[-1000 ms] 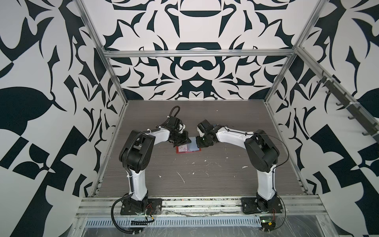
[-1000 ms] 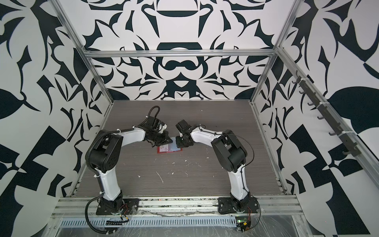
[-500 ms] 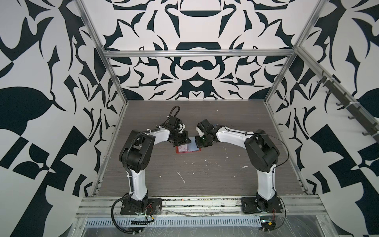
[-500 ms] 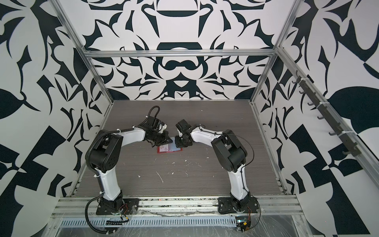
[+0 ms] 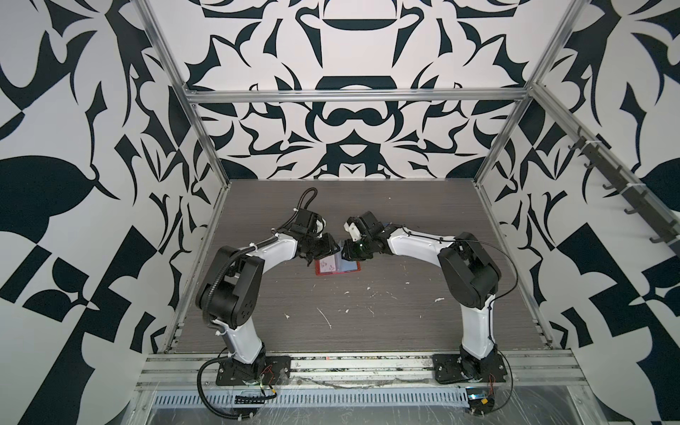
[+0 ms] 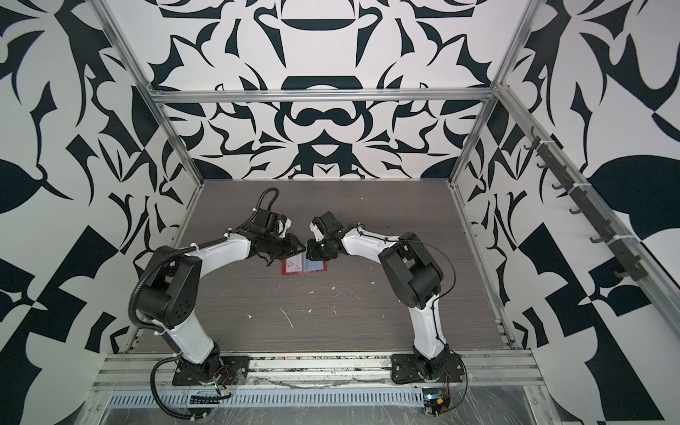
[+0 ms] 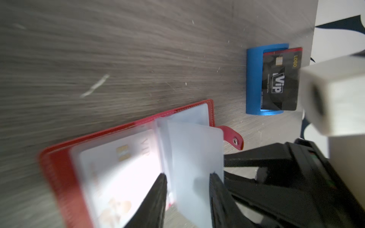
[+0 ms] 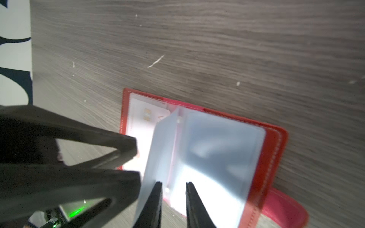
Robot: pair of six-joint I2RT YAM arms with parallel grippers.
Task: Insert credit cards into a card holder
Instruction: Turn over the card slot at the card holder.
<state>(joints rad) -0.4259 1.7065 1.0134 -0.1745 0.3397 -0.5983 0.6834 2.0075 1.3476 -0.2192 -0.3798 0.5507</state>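
The red card holder [image 5: 319, 271] [image 6: 285, 271] lies open on the table between both arms. In the left wrist view its cover [image 7: 59, 167] holds clear sleeves, and a pale credit card [image 7: 122, 161] with a gold chip sits in one. A loose clear sleeve [image 7: 193, 150] stands up between the fingers of my left gripper [image 7: 187, 177], which is open. My right gripper [image 8: 173, 183] is open too, at the holder's [image 8: 276, 150] edge, with that sleeve [image 8: 158, 142] against one finger. The left fingers [image 8: 118, 144] are close beside it.
A small blue stand [image 7: 254, 79] past the holder's snap tab [image 7: 233, 138] carries a black VIP card [image 7: 280, 83] with a red edge showing behind it. White flecks dot the grey wood-grain table [image 5: 331, 323]. Patterned walls and metal posts enclose it.
Both grippers have opened; the left one has let go of the clear sleeve. Both grippers have risen a little, and the left arm's elbow has swung back and outward.
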